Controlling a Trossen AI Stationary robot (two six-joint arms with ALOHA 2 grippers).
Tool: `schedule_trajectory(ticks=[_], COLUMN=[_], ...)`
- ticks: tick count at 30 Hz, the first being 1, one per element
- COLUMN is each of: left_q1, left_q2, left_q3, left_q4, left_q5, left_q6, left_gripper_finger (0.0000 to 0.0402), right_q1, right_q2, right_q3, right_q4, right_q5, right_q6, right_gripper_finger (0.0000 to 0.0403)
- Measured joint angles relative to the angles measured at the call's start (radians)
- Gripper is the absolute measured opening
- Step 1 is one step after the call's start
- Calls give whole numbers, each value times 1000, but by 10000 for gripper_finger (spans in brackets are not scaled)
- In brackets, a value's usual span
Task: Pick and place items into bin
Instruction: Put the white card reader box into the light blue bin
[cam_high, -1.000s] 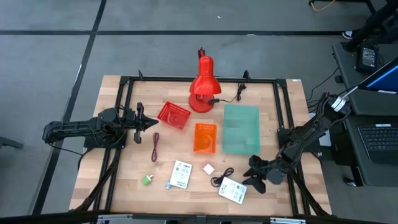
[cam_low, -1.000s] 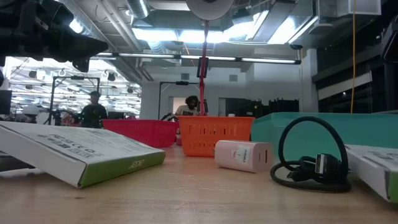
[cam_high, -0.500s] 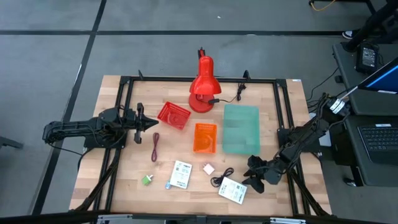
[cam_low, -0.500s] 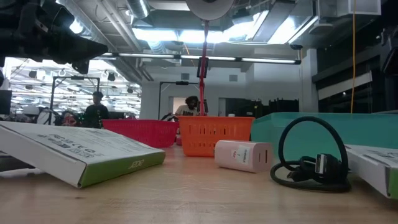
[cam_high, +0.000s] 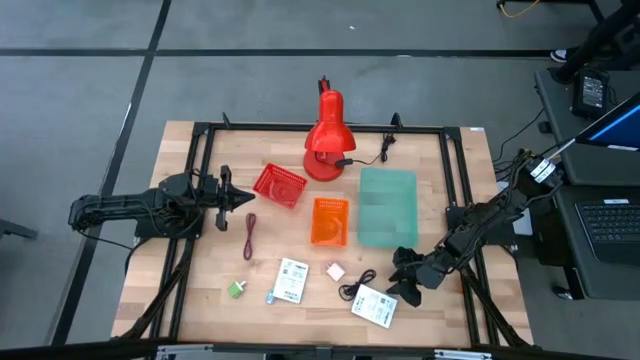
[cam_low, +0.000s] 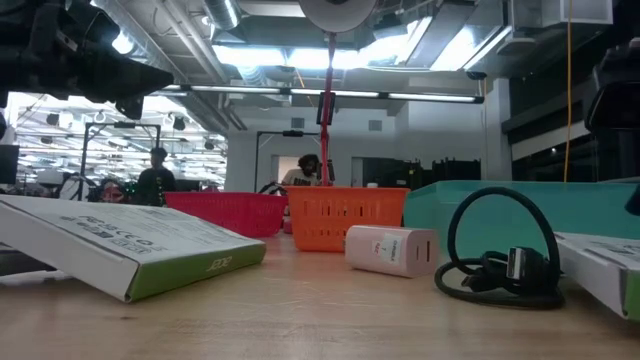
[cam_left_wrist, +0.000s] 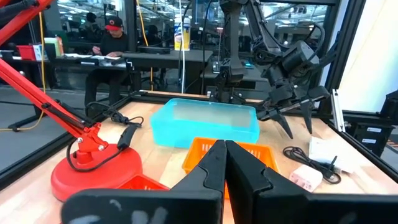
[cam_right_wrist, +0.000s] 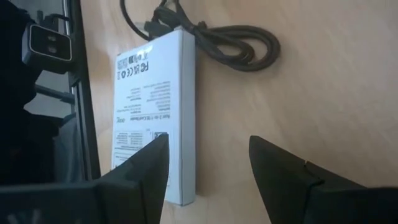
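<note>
My right gripper (cam_high: 398, 285) (cam_right_wrist: 208, 149) is open and hovers near the table's near right corner. It sits just right of a white printed packet (cam_high: 375, 306) (cam_right_wrist: 155, 118) and the black coiled cable (cam_high: 357, 285) (cam_right_wrist: 211, 37), touching neither. A second packet (cam_high: 291, 281), the pinkish-white cube (cam_high: 335, 271), the green cube (cam_high: 236, 289) and the dark red cord (cam_high: 250, 235) lie flat on the wood. My left gripper (cam_high: 248, 199) (cam_left_wrist: 225, 146) is shut and waits at the left, beside the red basket (cam_high: 279, 185).
A teal bin (cam_high: 388, 205), an orange basket (cam_high: 329, 221) and the red basket stand mid-table. The red desk lamp (cam_high: 325, 140) stands at the far edge, its cord trailing right. A black frame borders the table. People show in the room beyond.
My right gripper has moved a little toward the table's left and far edge, closer to the cable and the packet beside it, and now shows at the right edge of the low view. Nothing on the table has shifted.
</note>
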Motion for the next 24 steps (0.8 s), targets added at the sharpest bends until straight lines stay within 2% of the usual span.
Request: schedule_trajectory(ticks=[16,24], left_q1=[0,0], left_q2=[0,0], left_q3=[0,0], left_q4=[-25,-25], left_q5=[0,1], left_q6=[-24,-34], left_gripper_finger=[4,4], right_q1=[4,2], right_q2=[-46,-46], right_q3=[11,49], right_q4=[-18,-44], right_q5=[-25,-21], right_q6=[-34,-108], right_gripper_finger=[200,200])
